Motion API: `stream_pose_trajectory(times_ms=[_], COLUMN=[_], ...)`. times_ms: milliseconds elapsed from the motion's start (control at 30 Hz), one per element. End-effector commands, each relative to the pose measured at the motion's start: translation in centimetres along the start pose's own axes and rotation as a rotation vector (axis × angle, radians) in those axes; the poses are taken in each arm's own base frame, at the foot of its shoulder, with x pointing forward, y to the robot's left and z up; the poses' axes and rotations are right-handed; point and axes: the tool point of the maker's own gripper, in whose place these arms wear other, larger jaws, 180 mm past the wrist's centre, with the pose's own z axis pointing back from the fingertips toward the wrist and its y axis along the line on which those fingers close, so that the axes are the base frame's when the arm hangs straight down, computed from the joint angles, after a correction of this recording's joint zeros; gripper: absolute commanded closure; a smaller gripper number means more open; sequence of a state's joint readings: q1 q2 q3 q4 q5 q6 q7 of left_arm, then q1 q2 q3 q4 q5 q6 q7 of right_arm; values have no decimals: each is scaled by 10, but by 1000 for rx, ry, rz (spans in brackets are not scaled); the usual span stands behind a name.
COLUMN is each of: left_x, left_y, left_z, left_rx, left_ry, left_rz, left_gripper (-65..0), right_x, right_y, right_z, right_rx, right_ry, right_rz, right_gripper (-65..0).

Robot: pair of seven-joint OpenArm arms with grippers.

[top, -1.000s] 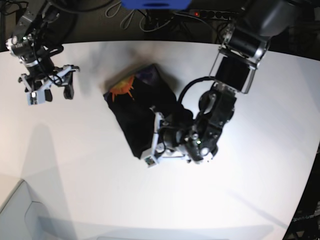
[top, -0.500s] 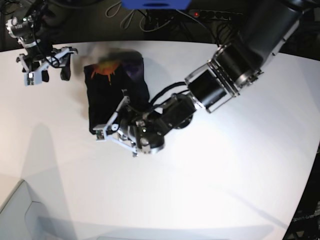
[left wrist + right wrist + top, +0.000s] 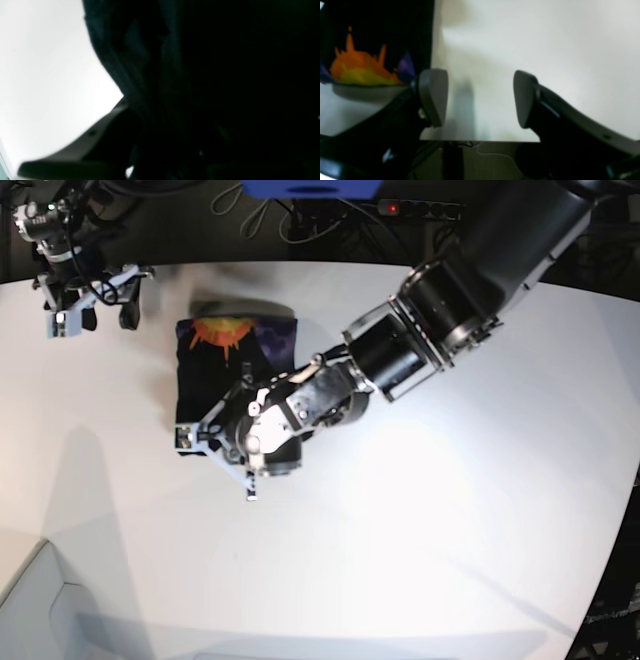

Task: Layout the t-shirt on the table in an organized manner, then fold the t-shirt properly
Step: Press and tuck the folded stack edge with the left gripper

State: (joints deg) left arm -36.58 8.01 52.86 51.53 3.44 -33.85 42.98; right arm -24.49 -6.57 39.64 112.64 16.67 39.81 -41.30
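Not much going on apart from the main stuff, honestly. Up at 12 o'clock in the base view there's a blue thing (image 3: 312, 188) poking in from the top edge, can't tell what it is. Just right of it, around 1 o'clock, a black power strip (image 3: 428, 209) with a little red light sits in the dark. Loose pale cables (image 3: 262, 215) tangle near it. Down at 7 o'clock a pale grey surface (image 3: 45, 610) sits lower. The right wrist view shows a thin white cable (image 3: 492, 153) on a dim floor.
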Motion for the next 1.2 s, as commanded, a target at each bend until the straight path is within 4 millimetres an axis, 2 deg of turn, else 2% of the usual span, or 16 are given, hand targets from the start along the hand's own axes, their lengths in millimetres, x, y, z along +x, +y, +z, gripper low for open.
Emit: stream_pose_trajectory(times_ms=[0, 100, 200, 300, 500, 633, 800, 867, 967, 1100, 1167], left_x=[11, 10, 10, 16, 57, 72, 59, 44, 27, -47, -86], left_y=[13, 14, 16, 20, 67, 76, 82, 95, 122, 146, 153], left_z=[7, 7, 8, 11, 63, 81, 83, 91, 119, 152, 168], left_rx=[31, 34, 40, 53, 184, 223, 238, 270, 353, 469, 521], left_ry=[-14, -12, -17, -36, -225, -277, -259, -256, -297, -231, -186], left_rz=[-16, -12, -5, -8, 62, 46, 50, 83, 154, 294, 365], left_gripper=[-92, -197, -244, -247, -248, -248, -248, -248, -248, -245, -244], right_x=[9, 4, 4, 4, 3, 3, 3, 3, 3, 4, 4], right_y=[-1, -1, -1, -1, 1, 1, 0, 0, 0, 1, 0], right_z=[4, 7, 7, 7, 7, 7, 7, 7, 7, 7, 7], right_rx=[-1, -2, -3, -3, 1, 1, -1, -1, -1, 1, 0], right_ry=[-33, -21, -20, -20, -19, -19, -19, -19, -19, -20, -20], right_rz=[13, 14, 15, 15, 13, 13, 12, 12, 12, 13, 12], right_gripper=[-406, -406, -406, -406, -406, -406, -406, -406, -406, -406, -406])
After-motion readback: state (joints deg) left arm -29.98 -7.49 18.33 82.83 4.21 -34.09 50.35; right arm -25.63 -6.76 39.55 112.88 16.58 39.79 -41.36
